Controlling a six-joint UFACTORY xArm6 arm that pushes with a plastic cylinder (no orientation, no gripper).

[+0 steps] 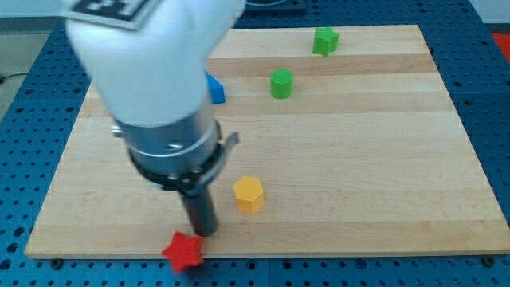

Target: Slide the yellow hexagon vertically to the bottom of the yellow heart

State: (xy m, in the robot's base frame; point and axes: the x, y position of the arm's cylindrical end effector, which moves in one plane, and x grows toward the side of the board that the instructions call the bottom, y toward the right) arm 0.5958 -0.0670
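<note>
The yellow hexagon (249,194) lies on the wooden board (358,159), below its middle. My tip (205,232) rests on the board to the lower left of the hexagon, a short gap apart, and just above the red star (183,251). No yellow heart shows; the arm's large white and grey body (151,80) hides much of the board's left part.
The red star sits at the board's bottom edge. A blue block (215,89) peeks out from behind the arm at upper left. A green cylinder (281,83) and a green star-like block (325,41) lie toward the view's top.
</note>
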